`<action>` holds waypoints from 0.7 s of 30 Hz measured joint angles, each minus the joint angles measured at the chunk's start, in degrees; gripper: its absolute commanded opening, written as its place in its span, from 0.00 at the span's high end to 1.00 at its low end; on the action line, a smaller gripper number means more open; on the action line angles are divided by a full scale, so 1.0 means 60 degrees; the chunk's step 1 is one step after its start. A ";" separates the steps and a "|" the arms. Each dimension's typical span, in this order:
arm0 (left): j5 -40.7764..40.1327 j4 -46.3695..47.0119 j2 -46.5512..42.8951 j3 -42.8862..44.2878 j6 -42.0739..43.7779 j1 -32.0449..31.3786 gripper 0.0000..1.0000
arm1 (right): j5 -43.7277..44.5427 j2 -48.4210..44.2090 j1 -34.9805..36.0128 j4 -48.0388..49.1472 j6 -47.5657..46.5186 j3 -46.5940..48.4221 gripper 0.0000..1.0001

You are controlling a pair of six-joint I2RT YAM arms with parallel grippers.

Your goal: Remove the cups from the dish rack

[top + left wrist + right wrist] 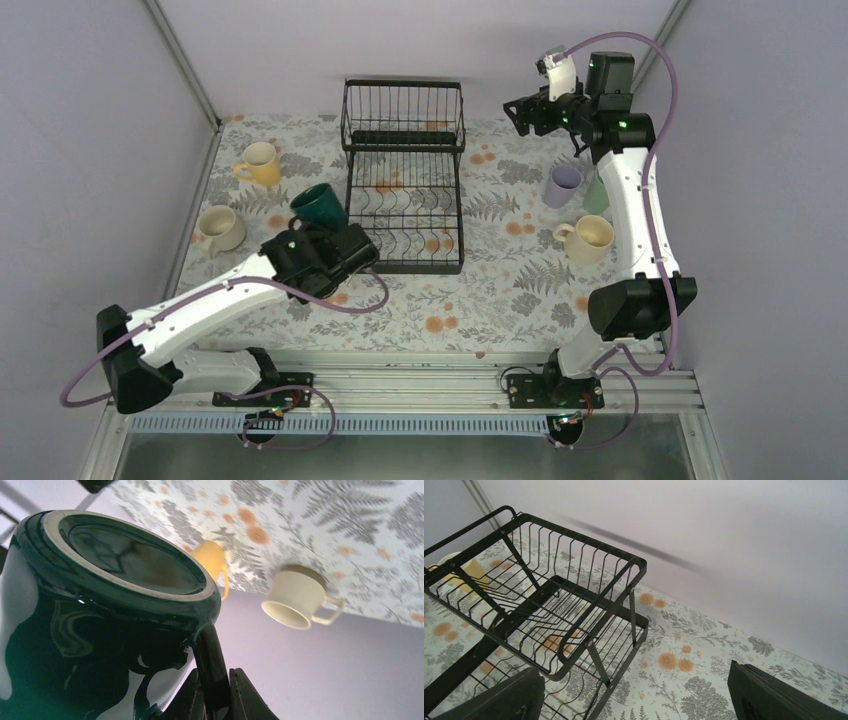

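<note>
My left gripper [318,232] is shut on the handle of the dark green cup [320,205] and holds it tilted just left of the black wire dish rack [403,180]. In the left wrist view the cup [100,605] fills the left side, its handle pinched in the gripper [216,680]. The yellow cup [260,163] and the tan-beige cup [222,228] stand on the table at the left. The lavender cup [563,185], the mint green cup [597,192] and the cream-white cup [588,240] stand at the right. My right gripper [520,112] is open and empty, raised right of the rack's basket. No cup shows in the rack.
The floral tablecloth [500,300] covers the table. Grey walls and metal frame posts [185,60] close in the back and sides. In the right wrist view the rack's raised basket [549,610] lies left of and below the open gripper [639,700], with the yellow cup [466,570] behind it.
</note>
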 measured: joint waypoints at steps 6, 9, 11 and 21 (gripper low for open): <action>-0.0106 -0.0867 -0.1297 -0.1410 0.0430 0.0138 0.98 | -0.0317 0.0000 0.0000 -0.0055 0.0135 0.0007 0.06; -0.0211 -0.0973 -0.2153 -0.2379 0.0856 0.0153 0.98 | -0.0412 0.0000 0.0000 -0.0098 0.0157 0.0036 0.06; -0.0237 -0.1122 -0.2371 -0.2885 0.0896 0.0182 0.98 | -0.0419 0.0000 0.0000 -0.0106 0.0157 0.0040 0.06; -0.0331 -0.1064 -0.0918 -0.4532 -0.0342 0.1096 0.98 | -0.0550 0.0000 0.0000 -0.0109 0.0149 0.0036 0.06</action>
